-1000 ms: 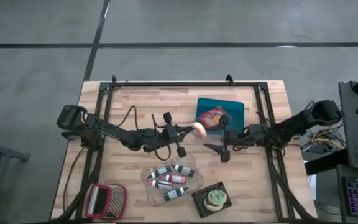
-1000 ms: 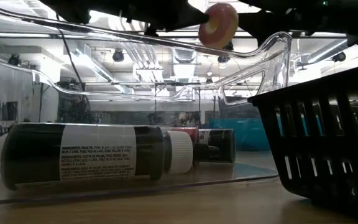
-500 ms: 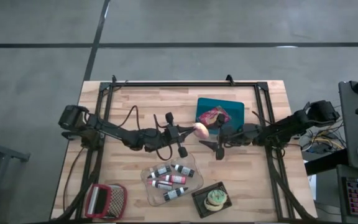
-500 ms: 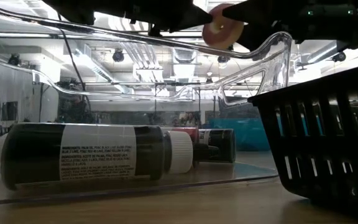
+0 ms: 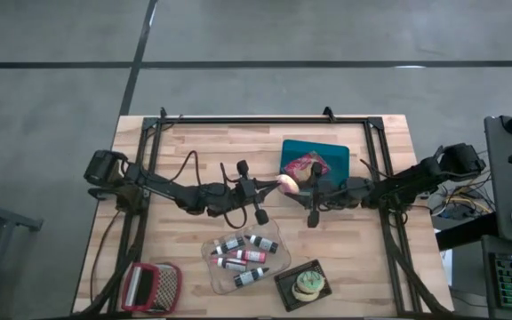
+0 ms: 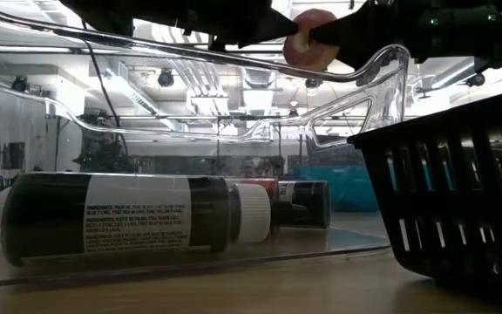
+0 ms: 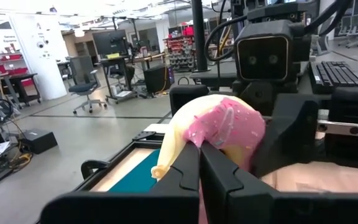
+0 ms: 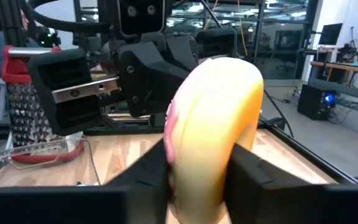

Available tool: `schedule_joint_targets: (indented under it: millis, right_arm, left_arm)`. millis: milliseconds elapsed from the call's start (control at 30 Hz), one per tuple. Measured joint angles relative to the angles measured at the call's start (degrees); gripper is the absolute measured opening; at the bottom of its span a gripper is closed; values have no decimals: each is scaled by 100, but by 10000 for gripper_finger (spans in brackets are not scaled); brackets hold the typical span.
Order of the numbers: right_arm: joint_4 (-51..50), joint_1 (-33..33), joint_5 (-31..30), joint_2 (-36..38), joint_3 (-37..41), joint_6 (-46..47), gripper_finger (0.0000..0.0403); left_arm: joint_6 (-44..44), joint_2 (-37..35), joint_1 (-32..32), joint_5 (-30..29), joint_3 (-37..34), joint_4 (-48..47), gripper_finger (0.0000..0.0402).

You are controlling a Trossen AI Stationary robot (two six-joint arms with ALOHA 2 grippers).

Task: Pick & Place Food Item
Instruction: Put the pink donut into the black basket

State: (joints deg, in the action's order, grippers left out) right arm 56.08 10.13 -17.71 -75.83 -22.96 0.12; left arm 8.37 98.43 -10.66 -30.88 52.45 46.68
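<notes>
Above the surface: the pink-frosted donut (image 5: 286,183) hangs in the air at the middle of the wooden surface (image 5: 194,142), pinched between both hands, with the teal tray (image 5: 338,151) at about 1 o'clock from it.
Left hand: the left hand (image 5: 274,187) has its fingers fully closed on the donut's rim, seen in its wrist view pressed into the frosted edge (image 7: 219,134).
Right hand: the right hand (image 5: 302,188) reaches in from 3 o'clock with its fingers drawn in around the donut's far side (image 8: 213,124); it looks like a second grip, though how firm it is I cannot tell.
How it will handle: probably light and a little soft, with rounded, smooth sides that could slide out of a shallow pinch; it looks unlikely to break.
Where to hold: across the ring's thickness, flat faces against the pads, deep enough that the curve does not squeeze free.
Risk: with both hands on it, pulling apart could twist or drop it.
Nearby: a clear bin of bottles (image 5: 243,253) lies at 7 o'clock, and a black basket (image 5: 302,286) at 6 o'clock.
</notes>
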Motion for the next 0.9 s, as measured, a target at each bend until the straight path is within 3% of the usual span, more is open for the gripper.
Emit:
schedule_joint_targets:
  millis: [167,900]
  right_arm:
    - [-12,0,-35,1,2,-63,22]
    - [-64,-2,-20,7,9,-129,12]
  left_arm:
    - [40,0,0,51,0,-2,0]
    - [217,-85,-61,216,-17,-173,13]
